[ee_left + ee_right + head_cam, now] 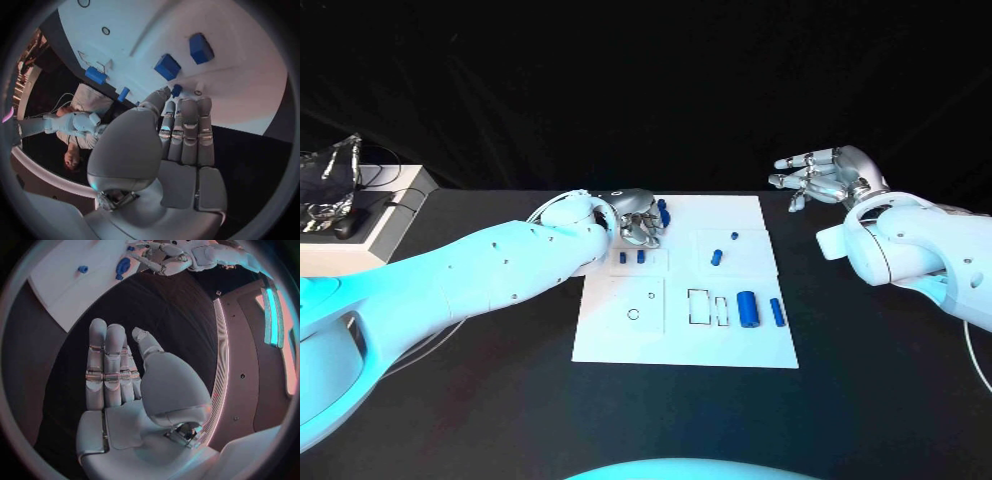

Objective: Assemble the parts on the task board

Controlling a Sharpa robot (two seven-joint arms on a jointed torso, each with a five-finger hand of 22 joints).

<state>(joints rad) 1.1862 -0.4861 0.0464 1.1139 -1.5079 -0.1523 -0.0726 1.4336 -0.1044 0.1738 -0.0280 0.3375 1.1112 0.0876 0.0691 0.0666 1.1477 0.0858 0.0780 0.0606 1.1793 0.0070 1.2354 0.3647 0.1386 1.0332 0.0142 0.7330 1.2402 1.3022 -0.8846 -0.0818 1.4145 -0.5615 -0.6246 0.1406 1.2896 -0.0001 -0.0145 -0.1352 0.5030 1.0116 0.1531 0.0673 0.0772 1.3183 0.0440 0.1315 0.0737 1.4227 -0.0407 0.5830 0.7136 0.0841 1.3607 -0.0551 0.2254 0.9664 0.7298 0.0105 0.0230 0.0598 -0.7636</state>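
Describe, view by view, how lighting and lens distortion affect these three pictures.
Head view: cool bluish light tints the white arms, the background is black, and the task board keeps straight edges. Left wrist view: fisheye bends the board's edge, with a pinkish patch of light beyond the left robot hand. Right wrist view: fisheye circle, bright strips curving beside the right robot hand.

White rectangular task board (687,345) lies mid-table on black table (488,400). Left hand (633,218) over board's far left corner. Long blue cylinder part (662,209) just right of left hand. Two small blue block parts (632,257) just before it. Short blue peg (717,257) right of blocks. Two blue cylinders (760,308) near board's right edge. Right hand (825,177) off board, beyond its far right corner. White box (365,235) at table's far left.
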